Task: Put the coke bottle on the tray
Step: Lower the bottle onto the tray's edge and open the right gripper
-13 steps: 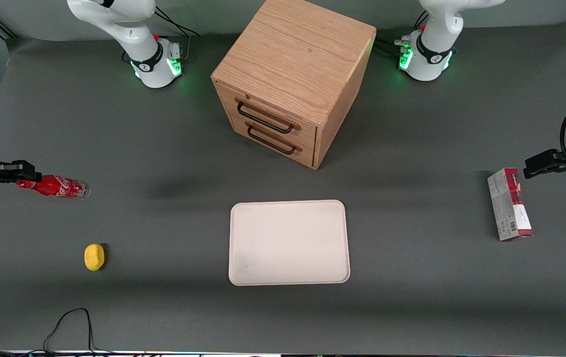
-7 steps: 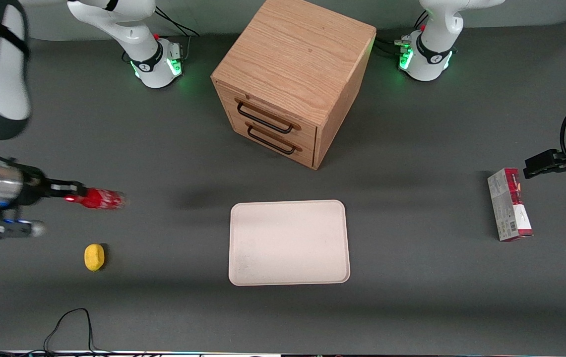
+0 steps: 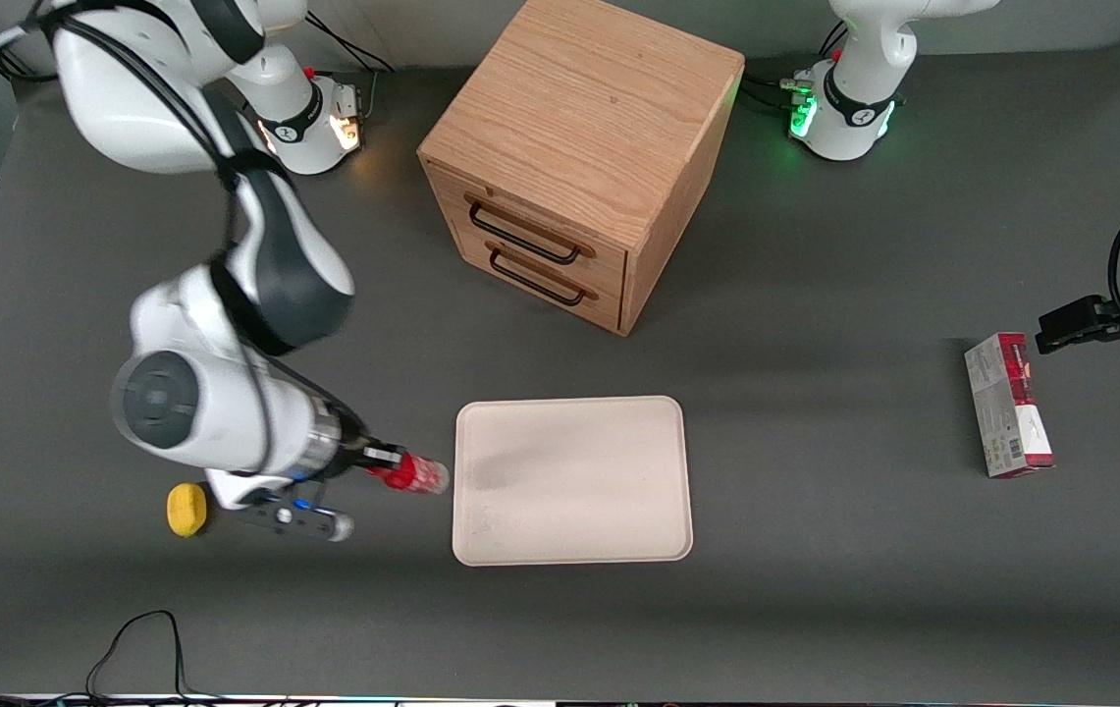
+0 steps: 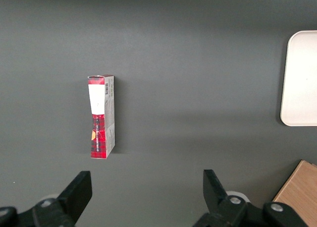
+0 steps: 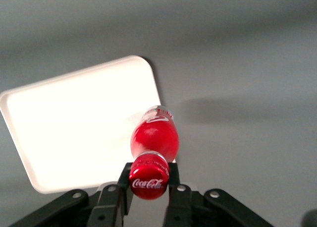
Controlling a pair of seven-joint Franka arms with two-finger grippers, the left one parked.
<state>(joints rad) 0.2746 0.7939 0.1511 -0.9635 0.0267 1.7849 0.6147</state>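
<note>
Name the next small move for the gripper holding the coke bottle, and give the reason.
Probably carry on sideways toward the parked arm's end until the bottle hangs over the tray's middle, then lower it. The gripper is shut on the coke bottle at its neck, held off the table, and the bottle's base has only reached the tray at its nearest edge, so releasing now would likely drop it on the rim.

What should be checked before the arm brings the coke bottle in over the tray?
1. Grip: gripper shut on the coke bottle at its neck: ok.
2. Bottle clear of the table, carried above it: ok.
3. Bottle over the tray: not ok, it is just short of the rim toward the working arm's end.
4. Tray surface bare, nothing lying on it: ok.
5. Lemon out of the path, lying apart toward the working arm's end: ok.
6. Height of the bottle's base above the tray rim: cannot tell.
</note>
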